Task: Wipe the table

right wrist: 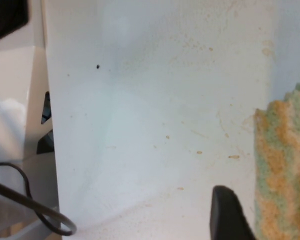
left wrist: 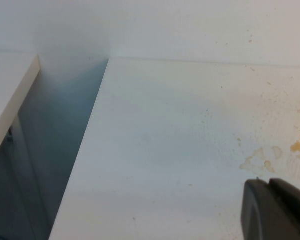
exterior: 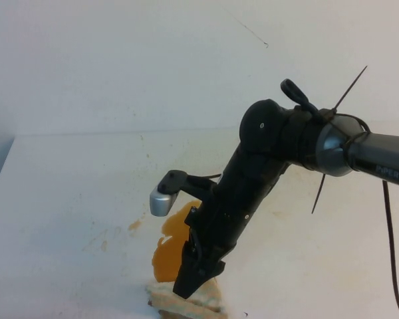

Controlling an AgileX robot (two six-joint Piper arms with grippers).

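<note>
right arm (exterior: 266, 173): comes in from the right of the high view and dips steeply toward the near edge of the surface (exterior: 66, 199).
right hand (exterior: 198, 279): down low at that near edge, pointing at the cloth. Its fingers (right wrist: 227, 215) stand apart, one on each side of the cloth, and there is a strip of white surface between the fully seen finger and the sponge. No squeeze here.
cloth (right wrist: 280, 160): lying on the surface at the near edge, between the right hand's fingers. It is mottled green and tan-orange, with a ragged edge.
orange patch (exterior: 171, 249): a bright smear on the surface just beyond the cloth, partly hidden behind the right arm.
brown spot (exterior: 134, 224): a small mark to the left of the orange patch, with faint specks scattered around it.
left hand (left wrist: 275, 212): only a dark corner shows in its own wrist view, above the white surface near the surface's side edge, with yellowish stains (left wrist: 297, 146) close by. Apart or together, cannot tell, and it is outside the high view.
</note>
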